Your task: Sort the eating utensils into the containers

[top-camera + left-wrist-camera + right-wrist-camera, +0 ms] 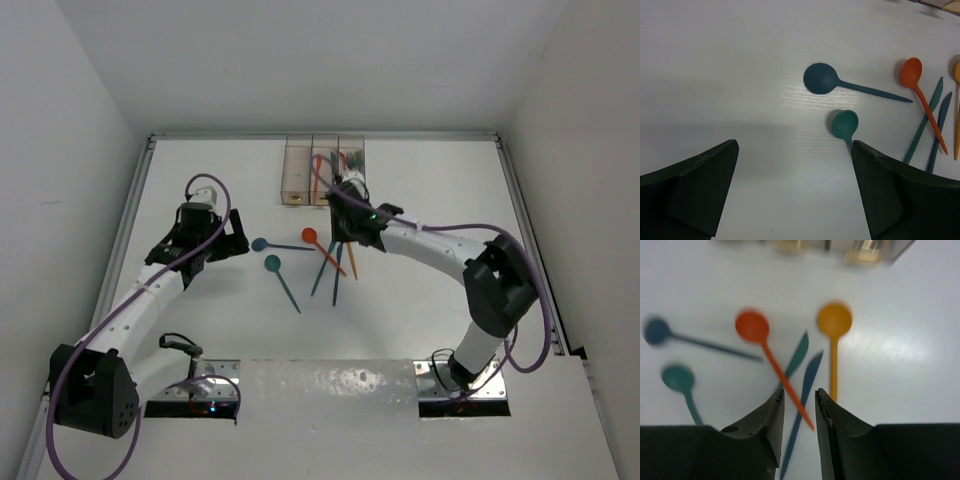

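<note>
Several utensils lie on the white table in front of the three joined clear bins (297, 172): a blue spoon (262, 244), a red-orange spoon (310, 236), a teal spoon (272, 263), a teal knife (799, 352), a blue knife (807, 380) and a yellow-orange spoon (834, 320). The middle and right bins hold some coloured utensils. My right gripper (799, 397) hovers over the crossed red-orange handle and blue knife, jaws narrowly apart and empty. My left gripper (795, 145) is wide open and empty, just left of the teal spoon (845, 124) and blue spoon (821, 78).
Raised rails run along the table's left, right and back edges (320, 135). The right arm's forearm and purple cable (440, 230) stretch across the right half of the table. The bins show blurred at the top of the right wrist view (860, 250).
</note>
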Controlling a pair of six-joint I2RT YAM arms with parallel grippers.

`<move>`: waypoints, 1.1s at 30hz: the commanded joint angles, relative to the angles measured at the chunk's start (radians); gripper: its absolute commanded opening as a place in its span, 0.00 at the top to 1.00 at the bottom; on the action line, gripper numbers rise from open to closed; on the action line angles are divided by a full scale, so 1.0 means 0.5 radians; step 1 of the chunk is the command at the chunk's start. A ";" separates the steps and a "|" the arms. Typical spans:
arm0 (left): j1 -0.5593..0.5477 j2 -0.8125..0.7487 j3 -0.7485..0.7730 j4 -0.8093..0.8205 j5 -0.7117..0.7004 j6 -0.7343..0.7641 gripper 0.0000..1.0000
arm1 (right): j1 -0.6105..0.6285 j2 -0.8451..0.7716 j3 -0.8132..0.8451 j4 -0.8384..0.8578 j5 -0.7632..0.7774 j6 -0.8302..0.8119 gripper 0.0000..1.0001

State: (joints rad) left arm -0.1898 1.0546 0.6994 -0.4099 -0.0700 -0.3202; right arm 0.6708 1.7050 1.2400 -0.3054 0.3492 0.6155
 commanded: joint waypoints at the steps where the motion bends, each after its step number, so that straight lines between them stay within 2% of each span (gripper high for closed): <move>1: -0.019 -0.020 0.052 0.028 -0.038 -0.019 0.06 | 0.192 0.002 -0.197 -0.248 0.060 0.204 0.69; 5: -0.019 -0.017 0.055 0.019 -0.050 -0.025 0.06 | 0.342 0.017 -0.375 -0.227 0.062 0.459 0.68; 8: -0.019 -0.020 0.052 0.019 -0.047 -0.028 0.06 | 0.413 0.078 -0.427 -0.190 0.038 0.533 0.69; 15: -0.019 -0.023 0.052 0.019 -0.035 -0.031 0.06 | 0.416 0.256 -0.428 -0.089 -0.005 0.622 0.71; 24: -0.019 -0.026 0.052 0.013 -0.029 -0.034 0.06 | 0.422 0.281 -0.418 -0.049 -0.024 0.674 0.71; 26: -0.019 -0.029 0.052 0.013 -0.029 -0.034 0.06 | 0.419 0.293 -0.424 -0.082 -0.020 0.680 0.75; 27: -0.019 -0.029 0.052 0.013 -0.029 -0.034 0.06 | 0.419 0.302 -0.434 -0.095 -0.014 0.689 0.82; 31: -0.019 -0.029 0.052 0.010 -0.026 -0.034 0.06 | 0.419 0.293 -0.513 -0.187 0.022 0.735 1.00; 33: -0.019 -0.029 0.052 0.010 -0.023 -0.034 0.06 | 0.419 0.269 -0.578 -0.242 0.105 0.739 1.00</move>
State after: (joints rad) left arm -0.1902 1.0546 0.6994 -0.4179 -0.0853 -0.3305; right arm 0.8757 1.8343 1.0096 -0.3393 0.3496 0.9611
